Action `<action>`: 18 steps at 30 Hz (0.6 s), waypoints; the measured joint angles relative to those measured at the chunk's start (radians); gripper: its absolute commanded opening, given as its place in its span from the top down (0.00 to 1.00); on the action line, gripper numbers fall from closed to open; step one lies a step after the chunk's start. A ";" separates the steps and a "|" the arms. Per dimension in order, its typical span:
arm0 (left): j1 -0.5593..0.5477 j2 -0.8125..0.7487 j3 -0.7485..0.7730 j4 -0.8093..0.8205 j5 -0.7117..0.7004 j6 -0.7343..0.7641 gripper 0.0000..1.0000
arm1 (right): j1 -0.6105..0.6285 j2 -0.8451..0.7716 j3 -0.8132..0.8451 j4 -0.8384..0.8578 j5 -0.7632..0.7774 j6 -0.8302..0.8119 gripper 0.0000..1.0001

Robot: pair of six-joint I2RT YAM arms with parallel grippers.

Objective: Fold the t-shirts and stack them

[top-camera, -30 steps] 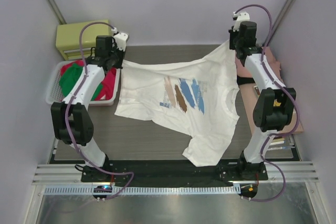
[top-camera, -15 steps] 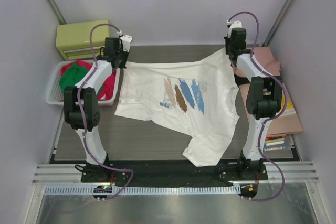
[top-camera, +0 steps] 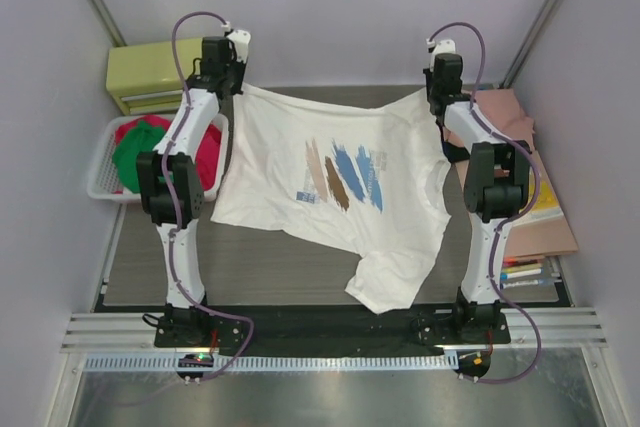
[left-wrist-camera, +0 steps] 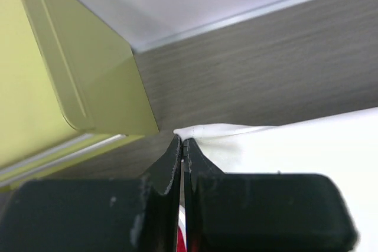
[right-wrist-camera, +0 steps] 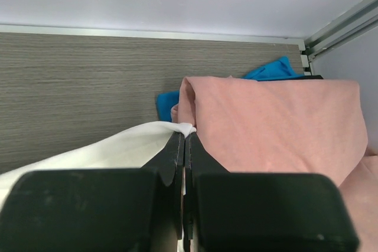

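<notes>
- We are seeing both arms reaching farther back than half a second ago, carrying the far edge of the white shirt [top-camera: 340, 172] toward the far wall.
- The left gripper [left-wrist-camera: 182, 141] is clamping the far-left corner, near the yellow box [left-wrist-camera: 71, 75].
- The right gripper [right-wrist-camera: 185, 136] is pinching the far-right corner tight, just beside the salmon shirt [right-wrist-camera: 277, 128].
- Both arms are stretching out long; the white shirt is spreading between them, its near sleeve lying on the table [top-camera: 280, 262].
</notes>
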 measured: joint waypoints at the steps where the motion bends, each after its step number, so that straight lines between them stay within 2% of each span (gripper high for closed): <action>1: 0.000 0.015 0.034 -0.003 -0.002 0.001 1.00 | 0.000 0.010 0.005 0.003 0.002 -0.003 0.99; 12: 0.000 0.210 0.192 -0.037 -0.041 0.011 1.00 | 0.000 0.150 0.060 0.010 0.028 -0.020 0.99; 13: 0.000 0.230 0.197 -0.041 -0.050 0.015 0.93 | 0.000 0.162 0.068 0.009 0.031 -0.022 0.99; 14: 0.000 0.246 0.204 -0.044 -0.060 0.018 0.76 | 0.001 0.174 0.077 0.010 0.035 -0.025 0.82; 15: 0.000 0.269 0.214 -0.044 -0.076 0.024 0.53 | 0.003 0.187 0.089 0.010 0.040 -0.027 0.65; 16: 0.000 0.284 0.219 -0.044 -0.087 0.034 0.40 | 0.004 0.199 0.099 0.011 0.048 -0.034 0.52; 17: 0.000 0.302 0.223 -0.045 -0.103 0.031 0.38 | 0.006 0.211 0.110 0.017 0.061 -0.037 0.37; 18: 0.000 0.312 0.227 -0.047 -0.112 0.043 0.37 | 0.009 0.222 0.119 0.023 0.074 -0.042 0.31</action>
